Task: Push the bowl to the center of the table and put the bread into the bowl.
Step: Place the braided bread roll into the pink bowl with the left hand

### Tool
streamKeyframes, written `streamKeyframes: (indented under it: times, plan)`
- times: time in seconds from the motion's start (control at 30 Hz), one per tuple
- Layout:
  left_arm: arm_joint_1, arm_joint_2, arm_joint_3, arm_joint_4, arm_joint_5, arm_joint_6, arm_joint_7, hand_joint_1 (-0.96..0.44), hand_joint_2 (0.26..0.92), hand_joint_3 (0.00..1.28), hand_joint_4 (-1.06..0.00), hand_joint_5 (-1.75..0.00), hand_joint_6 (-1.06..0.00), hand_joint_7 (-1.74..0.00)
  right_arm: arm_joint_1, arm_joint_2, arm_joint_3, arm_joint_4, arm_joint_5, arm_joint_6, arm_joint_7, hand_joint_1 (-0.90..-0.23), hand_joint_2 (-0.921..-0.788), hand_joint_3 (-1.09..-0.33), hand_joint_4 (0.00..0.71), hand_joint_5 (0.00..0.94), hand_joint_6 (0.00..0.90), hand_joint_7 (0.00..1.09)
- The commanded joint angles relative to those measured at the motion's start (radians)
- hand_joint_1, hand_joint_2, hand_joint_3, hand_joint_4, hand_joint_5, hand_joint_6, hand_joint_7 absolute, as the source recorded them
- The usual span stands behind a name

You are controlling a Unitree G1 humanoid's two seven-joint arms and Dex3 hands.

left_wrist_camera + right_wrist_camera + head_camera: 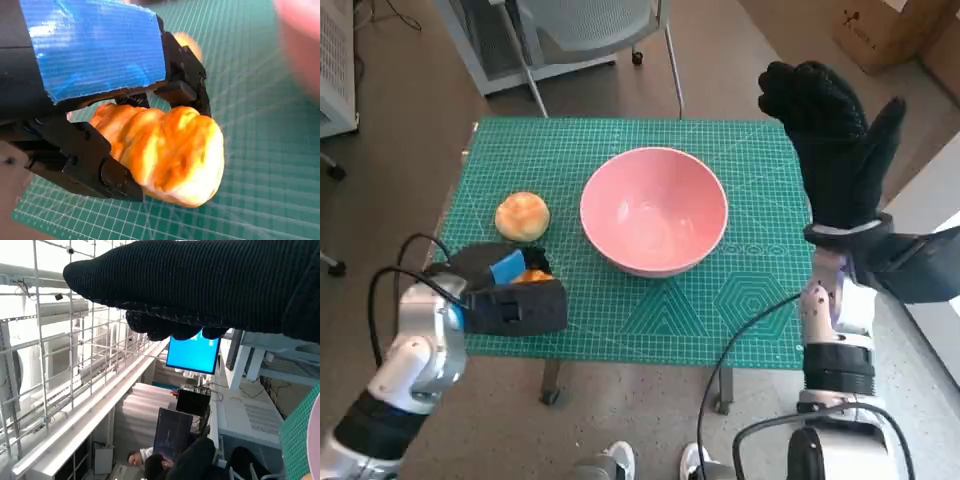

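My left hand [510, 295] grips a golden bread [170, 152] at the tabletop's [760, 300] 8 o'clock corner. A second bun [523, 216] lies just beyond, at 12 o'clock of it. Pink bowl [654, 210] sits mid-tabletop, empty. My right hand [835, 140] is raised at the bowl's 3 o'clock, fingers spread, holding nothing.

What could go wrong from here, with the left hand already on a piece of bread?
1. The left hand pinches the soft bread with much of it bulging past the fingers; it may tear or slip on the way to the pink bowl.
2. A second bread roll lies on the mat just beyond that hand; lifting could knock it.
3. The right hand is raised off to the bowl's right side; it may bump the rim.
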Motion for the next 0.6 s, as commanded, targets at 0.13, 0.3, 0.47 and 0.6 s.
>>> streamKeyframes:
  times: [0.13,0.3,0.47,0.6]
  plan:
    - [-0.017,0.017,0.114,-0.171,-0.059,0.025,-0.064,0.0,0.917,0.07,-0.66,-1.3,-0.68,-1.02,0.013,0.005,-0.001,0.017,0.007,0.011,0.008,-0.638,-0.921,-0.529,0.238,0.001,0.42,0.01]
    - [-0.065,0.011,0.183,-0.226,-0.118,-0.012,-0.057,0.0,0.904,0.07,-0.68,-1.2,-0.71,-1.06,0.006,0.005,-0.005,0.026,0.015,0.017,0.012,-0.641,-0.921,-0.528,0.238,0.001,0.425,0.01]
    - [-0.14,-0.008,0.209,-0.215,-0.157,-0.055,-0.024,0.0,0.893,0.05,-0.73,-1.12,-0.73,-1.06,0.006,0.01,-0.006,0.025,0.02,0.02,0.014,-0.641,-0.921,-0.525,0.238,0.001,0.429,0.01]
    - [-0.198,-0.023,0.204,-0.184,-0.164,-0.101,0.015,0.0,0.888,0.05,-0.77,-1.09,-0.74,-1.05,0.005,0.014,-0.005,0.024,0.023,0.021,0.014,-0.643,-0.921,-0.521,0.238,0.001,0.431,0.01]
